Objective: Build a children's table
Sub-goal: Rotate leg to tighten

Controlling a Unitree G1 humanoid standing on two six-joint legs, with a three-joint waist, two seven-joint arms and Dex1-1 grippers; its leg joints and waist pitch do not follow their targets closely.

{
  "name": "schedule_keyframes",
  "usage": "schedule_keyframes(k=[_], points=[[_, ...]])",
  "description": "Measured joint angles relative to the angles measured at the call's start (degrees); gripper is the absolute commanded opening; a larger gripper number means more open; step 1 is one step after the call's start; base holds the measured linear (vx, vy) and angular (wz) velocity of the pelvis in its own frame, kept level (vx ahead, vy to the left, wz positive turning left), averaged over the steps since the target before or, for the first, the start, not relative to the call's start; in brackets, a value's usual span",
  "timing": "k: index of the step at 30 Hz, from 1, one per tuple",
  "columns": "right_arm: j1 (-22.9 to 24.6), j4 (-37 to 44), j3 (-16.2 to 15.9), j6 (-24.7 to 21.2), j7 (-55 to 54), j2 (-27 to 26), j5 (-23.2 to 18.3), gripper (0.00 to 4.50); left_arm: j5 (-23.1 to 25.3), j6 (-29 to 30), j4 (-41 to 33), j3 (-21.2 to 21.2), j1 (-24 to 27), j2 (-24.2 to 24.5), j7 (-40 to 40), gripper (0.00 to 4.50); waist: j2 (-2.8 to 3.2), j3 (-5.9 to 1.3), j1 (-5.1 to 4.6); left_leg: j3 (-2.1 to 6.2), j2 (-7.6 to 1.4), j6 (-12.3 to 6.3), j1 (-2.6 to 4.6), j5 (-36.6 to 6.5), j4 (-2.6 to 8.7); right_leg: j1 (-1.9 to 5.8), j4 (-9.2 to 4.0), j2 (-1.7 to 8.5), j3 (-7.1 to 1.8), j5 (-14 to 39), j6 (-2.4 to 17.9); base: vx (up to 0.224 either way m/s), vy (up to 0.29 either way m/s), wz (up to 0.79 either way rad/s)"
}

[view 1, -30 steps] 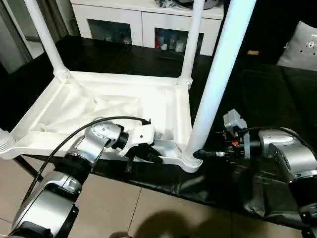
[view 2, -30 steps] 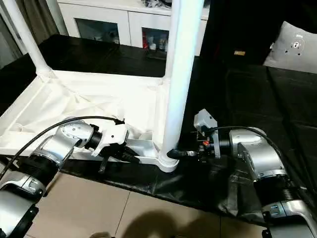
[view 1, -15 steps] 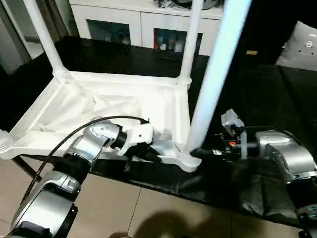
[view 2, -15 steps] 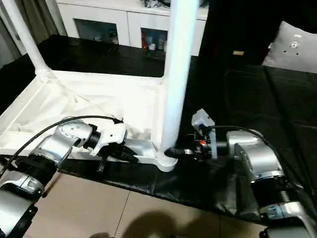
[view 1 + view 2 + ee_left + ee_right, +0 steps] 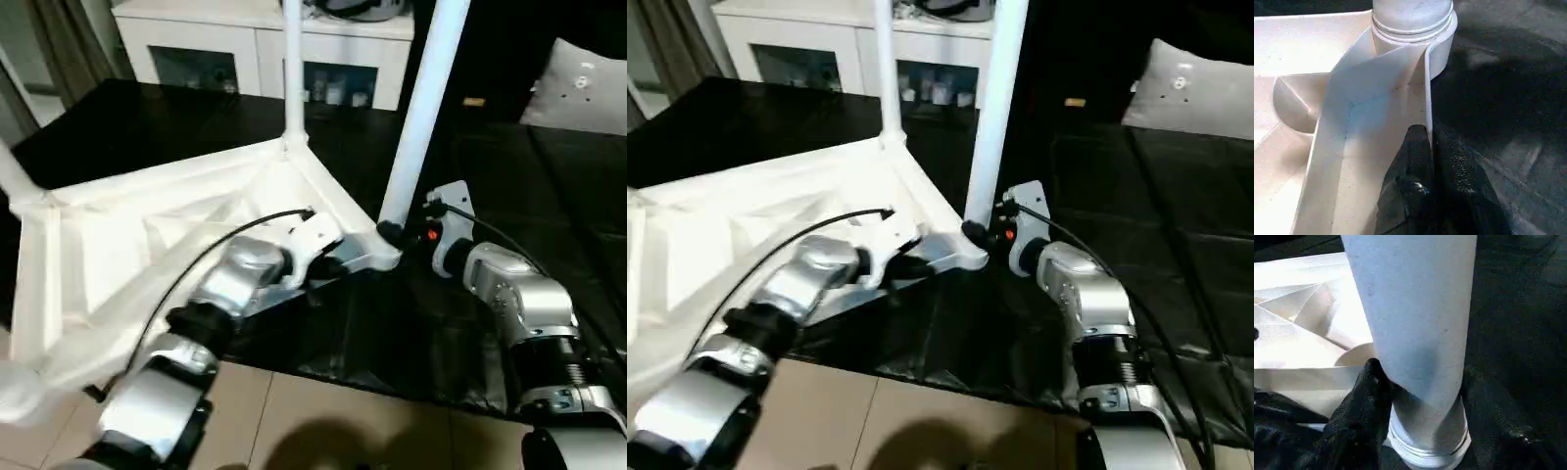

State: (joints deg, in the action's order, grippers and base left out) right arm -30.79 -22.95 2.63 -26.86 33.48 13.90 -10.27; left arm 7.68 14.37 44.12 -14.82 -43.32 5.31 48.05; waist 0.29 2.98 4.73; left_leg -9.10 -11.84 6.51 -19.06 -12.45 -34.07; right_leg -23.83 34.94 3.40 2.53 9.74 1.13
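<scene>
The upturned children's table [image 5: 147,225] is pinched at its rim by the left tool [image 5: 1425,161] while the right tool [image 5: 1415,396] clasps a leg [image 5: 421,108], which probably needs seating next.

this looks like a home living room: a white sideboard [image 5: 265,44] with glass doors holding small items stands behind the black-covered work table [image 5: 549,196], a grey cushion [image 5: 578,88] beside it, beige floor tiles [image 5: 323,421] below.
</scene>
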Motion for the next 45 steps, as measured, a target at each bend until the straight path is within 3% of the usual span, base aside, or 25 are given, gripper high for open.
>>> schedule_keyframes(k=[7, 15, 22, 26, 30, 36, 45], points=[[0.7, 0.4, 0.0, 1.2, 0.4, -0.3, 0.1, 3.14, 0.5, -0.5, 0.0, -0.5, 0.0, -0.1, -0.8, 0.0, 0.03, -0.01, 0.16, -0.01, 0.0, -0.04, 0.0, 0.0, 0.01, -0.01, -0.02, 0.01, 0.0, 0.0, 0.0, 0.0, 0.0, 0.0], [4.4, 2.4, -2.1, 5.4, 15.0, 6.9, -1.4, 3.9, 0.7, -6.7, -0.2, -2.5, 0.6, 4.2, 6.0, 0.0, -0.02, 0.02, 0.46, 0.0, -0.02, -0.04, -0.04, 0.0, 0.13, -0.05, -0.03, 0.0, 0.06, 0.0, 0.0, 0.0, 0.0, 0.0], [4.9, 2.6, -4.7, 8.6, 23.2, 11.2, -1.4, 3.9, 0.4, -11.2, -0.2, -3.5, 1.1, 7.6, 11.7, 0.0, -0.06, 0.06, 0.39, 0.0, -0.03, -0.03, -0.03, 0.0, 0.12, -0.05, -0.03, 0.01, 0.06, 0.0, 0.0, 0.0, 0.0, 0.0], [4.9, 2.3, -6.4, 12.7, 31.5, 15.2, -1.4, 3.9, -1.1, -16.5, -0.2, -4.3, 2.0, 11.6, 19.7, 0.0, -0.06, 0.06, 0.5, 0.0, -0.05, -0.04, -0.11, 0.0, 0.17, -0.13, -0.03, 0.0, 0.09, 0.1, 0.0, 0.0, 0.0, 0.0], [4.9, 2.6, -7.4, 13.3, 37.3, 16.2, -3.0, 3.9, -1.3, -19.8, -0.7, -5.5, 2.1, 14.0, 25.1, 0.0, -0.08, 0.07, 0.9, -0.01, -0.05, -0.05, -0.11, 0.0, 0.15, -0.1, -0.04, 0.01, 0.09, 0.1, 0.1, 0.0, 0.0, 0.0], [5.4, 3.7, -9.1, 10.6, 43.2, 17.1, -5.1, 3.35, -1.8, -22.1, -2.2, -7.0, 2.7, 15.5, 30.7, 0.0, -0.08, 0.07, 1.99, -0.01, -0.06, -0.05, -0.13, 0.0, 0.14, -0.11, -0.03, 0.02, 0.09, 0.1, 0.1, 0.0, 0.0, 0.0], [5.6, 4.6, -10.1, 8.5, 47.9, 17.6, -7.0, 2.56, -2.1, -24.3, -1.7, -7.5, 2.7, 15.7, 32.6, 0.0, -0.09, 0.07, 2.49, -0.02, -0.06, -0.05, -0.12, 0.0, 0.11, -0.09, -0.01, 0.03, 0.09, 0.1, 0.1, 0.0, 0.0, 0.0]])
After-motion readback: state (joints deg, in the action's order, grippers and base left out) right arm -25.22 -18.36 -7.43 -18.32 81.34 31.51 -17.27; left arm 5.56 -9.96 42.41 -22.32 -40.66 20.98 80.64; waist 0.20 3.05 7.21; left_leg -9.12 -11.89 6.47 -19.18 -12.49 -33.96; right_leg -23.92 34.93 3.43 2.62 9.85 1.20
